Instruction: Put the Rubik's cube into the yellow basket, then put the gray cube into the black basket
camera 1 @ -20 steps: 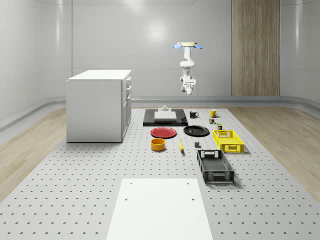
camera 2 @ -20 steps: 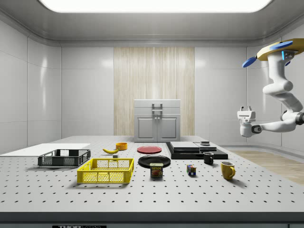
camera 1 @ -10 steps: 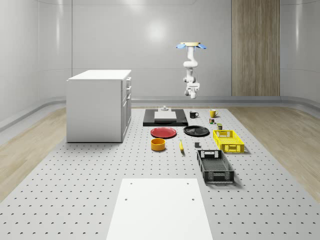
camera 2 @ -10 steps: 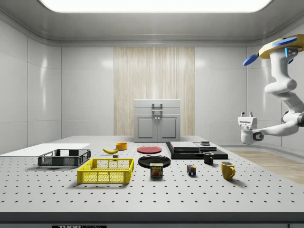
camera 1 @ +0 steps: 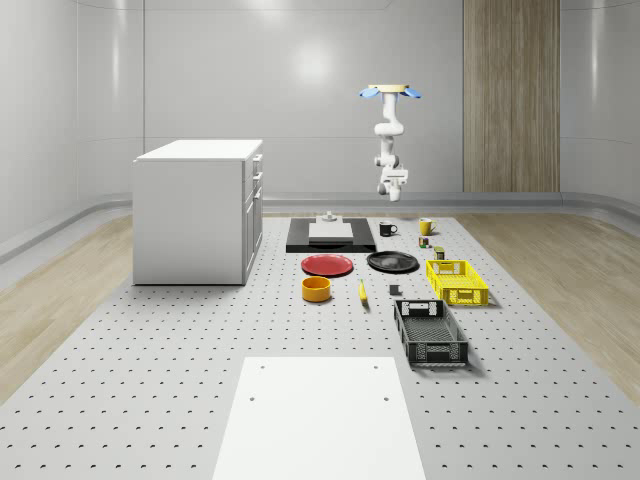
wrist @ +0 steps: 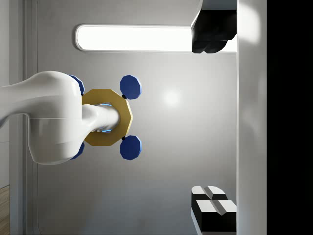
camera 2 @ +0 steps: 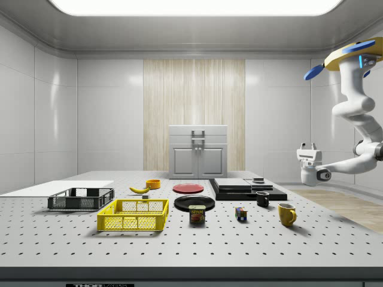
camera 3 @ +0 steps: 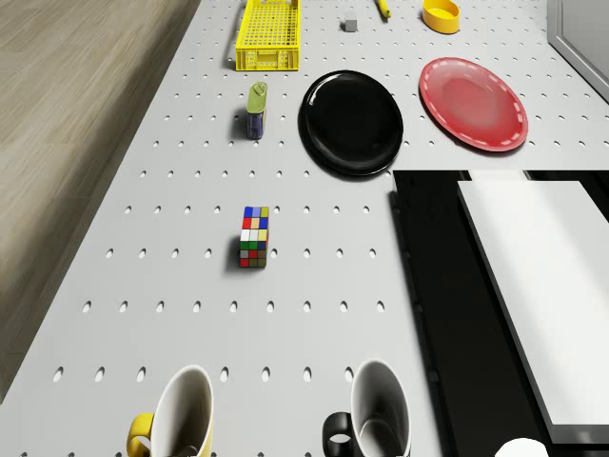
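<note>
The Rubik's cube (camera 3: 254,238) (camera 1: 424,242) (camera 2: 241,214) sits on the table by the mugs. The yellow basket (camera 1: 457,281) (camera 2: 134,215) (camera 3: 268,33) stands nearer along the whole-scene view's right side, and the black basket (camera 1: 430,333) (camera 2: 81,198) nearer still. A small gray cube (camera 1: 394,291) (camera 3: 350,26) lies beside the yellow basket. The drone (camera 1: 390,92) (camera 2: 353,57) hovers high over the table's far end. My gripper (camera 2: 308,145) (camera 1: 393,182) (wrist: 211,120) hangs in the air well above the mugs, pointing upward, open and holding nothing.
A black mug (camera 1: 387,229) and a yellow mug (camera 1: 425,226) stand at the far end, a can (camera 1: 438,253) near the Rubik's cube. A black plate (camera 1: 392,262), red plate (camera 1: 328,265), orange bowl (camera 1: 316,289), banana (camera 1: 362,292) and white cabinet (camera 1: 198,210) lie further left.
The drone and arm have drifted toward the whole-scene view's right, and the gripper still hangs under the arm, over the mugs.
</note>
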Motion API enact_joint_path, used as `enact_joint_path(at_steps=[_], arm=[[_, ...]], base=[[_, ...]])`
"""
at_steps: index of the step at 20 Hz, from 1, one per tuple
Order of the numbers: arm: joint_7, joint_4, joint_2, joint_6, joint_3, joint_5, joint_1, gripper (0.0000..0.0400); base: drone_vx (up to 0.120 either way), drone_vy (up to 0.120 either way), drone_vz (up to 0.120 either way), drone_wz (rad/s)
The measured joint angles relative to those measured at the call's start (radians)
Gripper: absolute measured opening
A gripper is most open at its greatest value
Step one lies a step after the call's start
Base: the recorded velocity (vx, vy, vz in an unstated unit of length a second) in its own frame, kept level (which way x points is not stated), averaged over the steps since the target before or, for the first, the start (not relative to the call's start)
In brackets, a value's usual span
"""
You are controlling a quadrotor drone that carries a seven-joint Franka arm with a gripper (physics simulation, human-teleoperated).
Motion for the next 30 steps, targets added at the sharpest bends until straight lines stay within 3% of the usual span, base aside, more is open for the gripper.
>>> enact_joint_path(at_steps=[20, 30], arm=[[0.000, -0.005, -0.008, 0.012, 0.004, -0.003, -0.003, 0.0400], [0.002, -0.011, -0.014, 0.020, 0.018, -0.023, -0.007, 0.0400]], base=[[0.120, 0.108, 0.000, 0.000], [0.120, 0.000, 0.000, 0.000]])
